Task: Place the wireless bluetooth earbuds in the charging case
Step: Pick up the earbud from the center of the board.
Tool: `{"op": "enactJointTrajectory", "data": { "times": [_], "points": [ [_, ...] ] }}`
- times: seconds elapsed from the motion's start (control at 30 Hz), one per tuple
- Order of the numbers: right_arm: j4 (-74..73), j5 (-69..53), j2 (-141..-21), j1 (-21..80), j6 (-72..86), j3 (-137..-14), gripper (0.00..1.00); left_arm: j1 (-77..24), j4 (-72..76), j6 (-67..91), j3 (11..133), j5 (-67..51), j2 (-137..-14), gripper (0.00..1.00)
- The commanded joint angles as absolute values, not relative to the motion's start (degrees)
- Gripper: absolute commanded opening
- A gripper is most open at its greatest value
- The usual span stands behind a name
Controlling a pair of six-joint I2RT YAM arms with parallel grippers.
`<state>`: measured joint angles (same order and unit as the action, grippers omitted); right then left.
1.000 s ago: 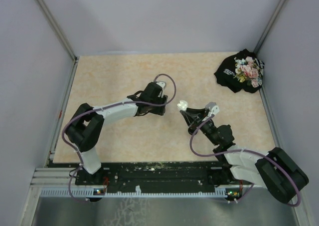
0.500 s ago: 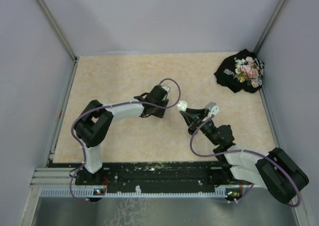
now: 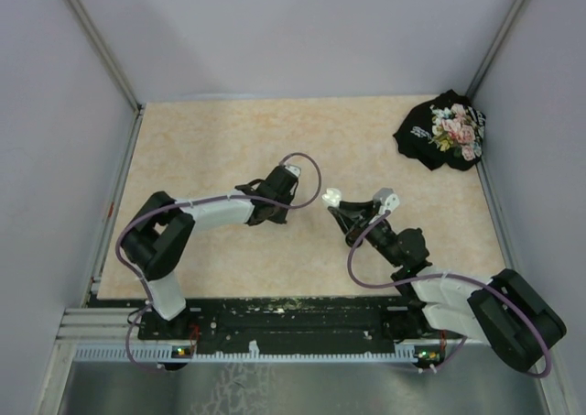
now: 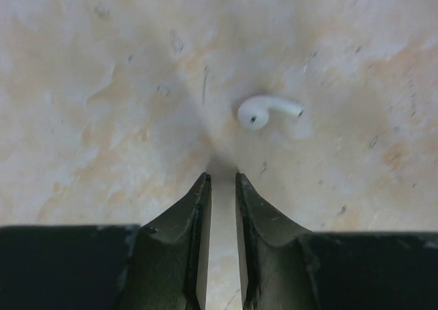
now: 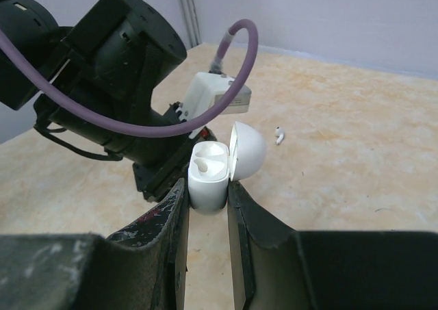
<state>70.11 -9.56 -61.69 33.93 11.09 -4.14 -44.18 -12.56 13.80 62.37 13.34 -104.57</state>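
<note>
On the speckled beige bench [image 4: 96, 84], the small white stemmed earbud [image 4: 268, 111] lies loose on its side, just beyond the left tool [image 4: 221, 180] at about 1 o'clock from its tips. That tool's two dark fingers, half spread a second ago, have drawn nearly together with nothing between them. The closing has caught no earbud, so to my eye the pick is yet to be made and the fingers must part again first.

From the right wrist, the same earbud shows at 2 o'clock of the white rounded plastic charging case [image 5: 207, 183], apart from it. The right tool [image 5: 205, 194] is clamped on the case's lower body, holding it upright with the domed lid [image 5: 248, 149] swung open. Both sockets seem empty.

Close behind the case at 10 o'clock looms the black wrist of the left arm [image 5: 109, 57] with its purple cable [image 5: 236, 57], so the two arms work in tight quarters. Seen from overhead, a crumpled black floral cloth [image 3: 444, 131] sits far off at 1 o'clock, out of the way.
</note>
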Motion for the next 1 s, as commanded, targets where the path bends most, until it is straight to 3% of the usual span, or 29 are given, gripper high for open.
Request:
{"op": "enactJointTrajectory", "data": {
  "times": [0.0,0.33,0.73,0.97],
  "points": [
    [72.77,-11.12,-62.09,33.57,11.12,-5.93,0.00,-44.34,-19.24,15.70,57.08,15.68,-99.20,0.26],
    [73.17,-11.96,-63.02,33.57,11.43,-6.17,0.00,-44.38,-15.90,19.13,52.52,10.91,-90.93,0.37],
    [73.48,-11.68,-62.48,33.57,11.34,-5.89,0.00,-44.38,-15.40,14.89,70.85,14.03,-106.16,0.68],
    [73.39,-11.79,-62.30,33.57,11.34,-5.88,0.00,-44.38,-19.39,13.47,75.97,17.98,-111.98,0.71]
  ]
}}
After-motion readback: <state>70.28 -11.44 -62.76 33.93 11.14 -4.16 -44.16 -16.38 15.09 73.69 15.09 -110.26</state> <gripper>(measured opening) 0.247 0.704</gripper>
